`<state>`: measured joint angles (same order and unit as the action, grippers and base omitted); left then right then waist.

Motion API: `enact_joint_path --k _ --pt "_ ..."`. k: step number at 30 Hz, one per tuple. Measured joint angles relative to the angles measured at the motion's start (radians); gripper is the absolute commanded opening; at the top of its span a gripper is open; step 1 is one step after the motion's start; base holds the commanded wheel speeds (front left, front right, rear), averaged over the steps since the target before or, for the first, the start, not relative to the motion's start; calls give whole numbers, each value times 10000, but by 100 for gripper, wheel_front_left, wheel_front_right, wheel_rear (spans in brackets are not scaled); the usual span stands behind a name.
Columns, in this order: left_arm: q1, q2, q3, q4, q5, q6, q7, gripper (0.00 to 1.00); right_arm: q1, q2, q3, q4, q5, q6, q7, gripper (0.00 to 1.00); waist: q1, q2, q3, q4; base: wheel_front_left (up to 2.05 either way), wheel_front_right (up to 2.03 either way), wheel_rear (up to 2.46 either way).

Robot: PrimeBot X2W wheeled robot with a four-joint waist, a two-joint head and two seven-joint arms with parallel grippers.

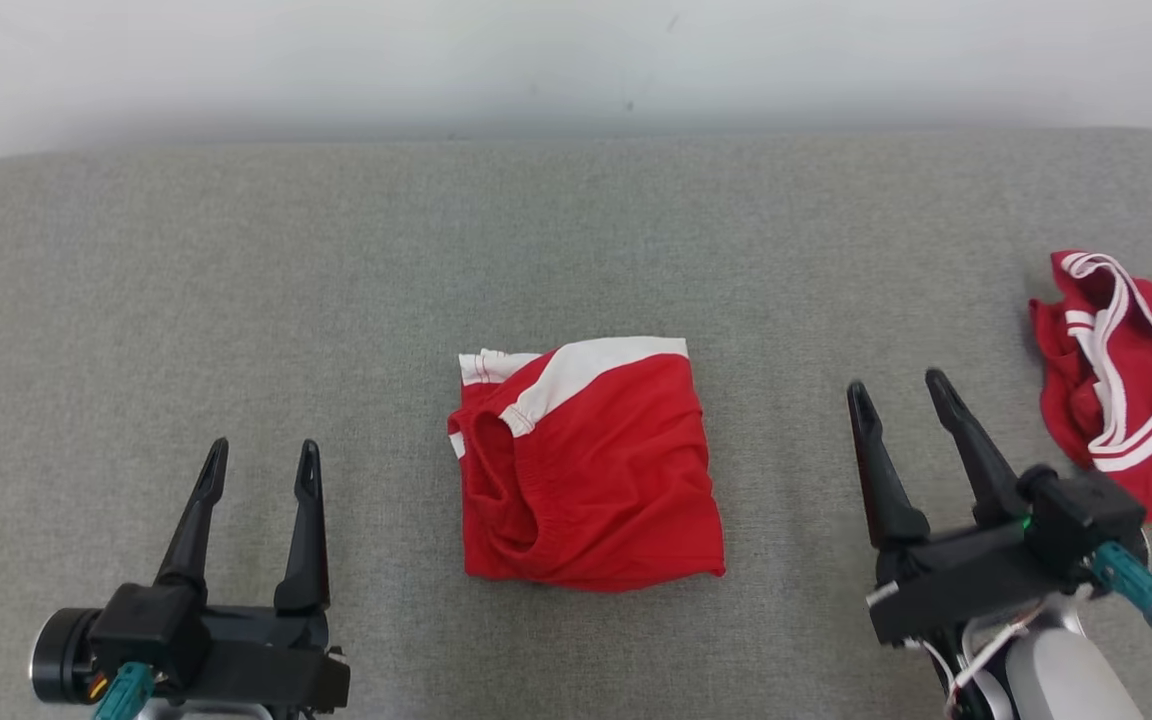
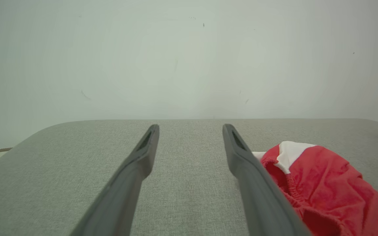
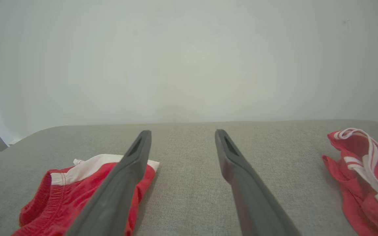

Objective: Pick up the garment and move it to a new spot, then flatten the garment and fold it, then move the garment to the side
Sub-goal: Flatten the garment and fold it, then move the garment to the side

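The left claw is seen at the lower left of the head view, its two dark fingers spread apart and pointed away from the robot, with nothing held between them. It is poised over bare grey cloth, and no contact with any fabric can be made out. The right claw is found at the lower right, likewise opened wide and empty, its fingers slanted a little toward the robot's left.

Between the two claws, but apart from both, the garment is laid near the middle of the desk. It is red with a white band across its far edge and has been folded into a compact, roughly square packet; an elastic opening is turned toward the robot's left. In the left wrist view its rumpled edge is seen just beside the inner finger, though whether the two touch cannot be told.

A second red garment with white stripes is heaped loosely at the desk's right edge, beyond the right claw and partly cut off by the frame. The desk is covered in grey woven cloth with rounded far corners, and a pale wall is seen behind it.
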<state>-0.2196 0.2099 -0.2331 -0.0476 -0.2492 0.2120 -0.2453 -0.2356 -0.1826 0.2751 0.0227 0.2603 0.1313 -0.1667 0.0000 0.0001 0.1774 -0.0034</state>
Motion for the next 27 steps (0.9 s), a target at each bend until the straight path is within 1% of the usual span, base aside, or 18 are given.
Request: enact_joint_path --k 5,13,23,27 --pt "242 86 13 23 -54 8 104 100 857 -102 -198 -485 -399 0 330 100 -1 0 -313 -123 0 0 0" --pt "626 221 -35 21 -121 67 401 100 1750 2 -349 -1009 -502 0 637 100 -1 0 -698 -258 0 0 0" --pt "747 284 -107 -144 -134 174 593 100 1880 13 -443 -1281 -658 0 876 100 0 -1 -657 -185 0 0 0" --pt "660 278 -186 -169 -136 109 573 100 1867 -77 -464 -1354 -681 0 968 100 0 -1 -570 -73 0 0 0"
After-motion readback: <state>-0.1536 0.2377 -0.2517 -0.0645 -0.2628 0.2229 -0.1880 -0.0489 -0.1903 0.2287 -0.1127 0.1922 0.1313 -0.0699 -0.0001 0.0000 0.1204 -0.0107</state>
